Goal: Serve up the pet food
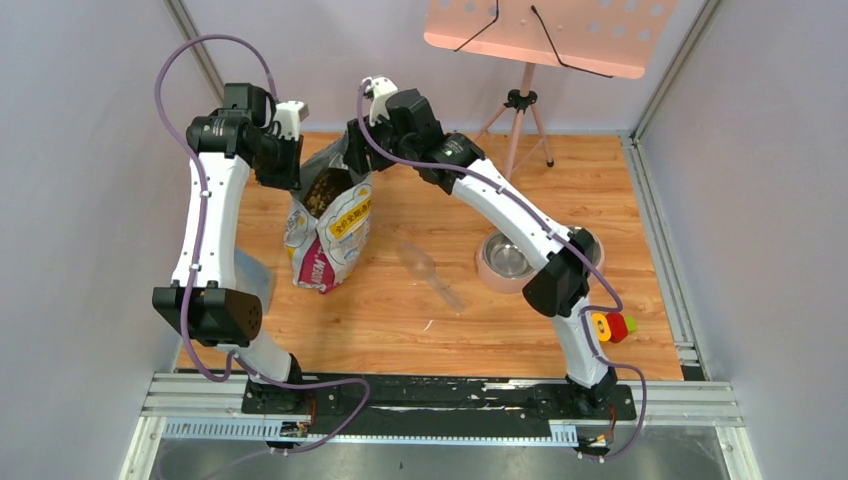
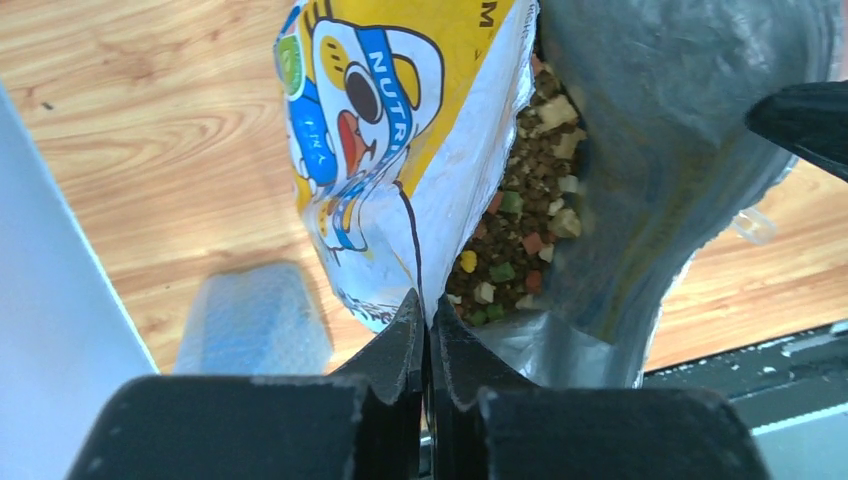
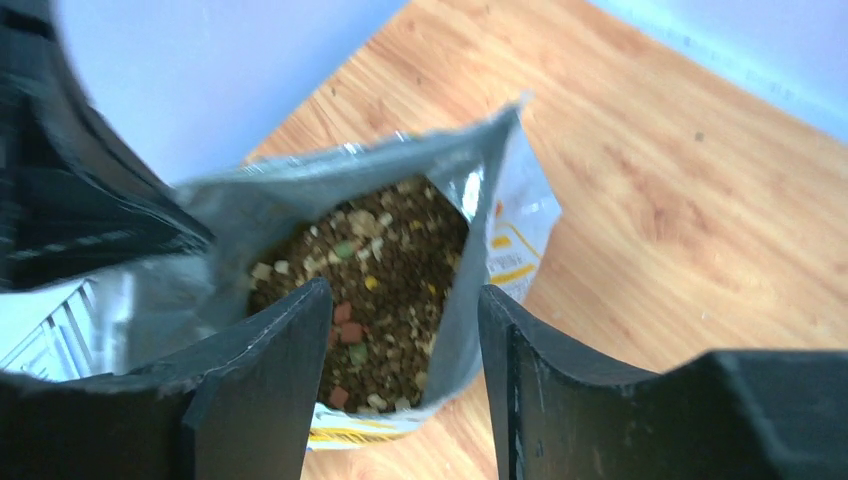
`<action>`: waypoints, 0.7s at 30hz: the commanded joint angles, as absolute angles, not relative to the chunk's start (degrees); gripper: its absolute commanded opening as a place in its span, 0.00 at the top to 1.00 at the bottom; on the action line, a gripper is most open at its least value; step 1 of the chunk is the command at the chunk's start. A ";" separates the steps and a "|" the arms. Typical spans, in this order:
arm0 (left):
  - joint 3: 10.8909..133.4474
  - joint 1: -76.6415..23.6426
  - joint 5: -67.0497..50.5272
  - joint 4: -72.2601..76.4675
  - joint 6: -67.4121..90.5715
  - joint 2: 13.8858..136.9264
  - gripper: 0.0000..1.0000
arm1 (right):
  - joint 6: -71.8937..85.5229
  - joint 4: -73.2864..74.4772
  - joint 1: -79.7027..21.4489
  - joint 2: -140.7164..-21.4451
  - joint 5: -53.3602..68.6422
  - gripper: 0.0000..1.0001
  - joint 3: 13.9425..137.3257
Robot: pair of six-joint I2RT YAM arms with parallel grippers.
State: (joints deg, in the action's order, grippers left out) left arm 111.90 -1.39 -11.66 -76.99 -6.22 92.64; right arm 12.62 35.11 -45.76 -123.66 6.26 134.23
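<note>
A white, yellow and magenta bag stands upright left of the table's middle, its top open. The pet food fills it: brown kibble with a few coloured bits, also seen in the left wrist view and the right wrist view. My left gripper is shut on the bag's left rim, pinching the printed wall. My right gripper hangs open over the bag's mouth, with the silver right wall between its fingers. From above, the two grippers flank the bag's top.
A clear plastic scoop lies on the wood right of the bag. A metal bowl with a pink rim sits further right, partly under the right arm. A bluish pad lies left of the bag, and a coloured toy sits near the right base.
</note>
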 commanded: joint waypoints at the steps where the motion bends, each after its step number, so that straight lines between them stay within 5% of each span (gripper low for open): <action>1: 114.29 -1.58 -19.81 -69.95 -5.68 90.35 0.90 | 8.89 29.18 -45.71 -121.48 8.19 0.42 139.22; 8: 115.90 -1.58 -20.85 -68.74 -5.00 90.54 0.48 | 3.75 29.59 -43.76 -113.57 10.68 0.23 127.20; 16: 120.85 -1.58 -18.28 -65.65 -3.98 90.52 0.38 | -6.85 36.37 -31.78 -104.86 34.85 0.23 105.31; 21: 117.53 -1.54 -18.39 -57.18 -3.88 85.12 0.32 | -12.09 35.52 -31.83 -103.12 30.79 0.31 91.97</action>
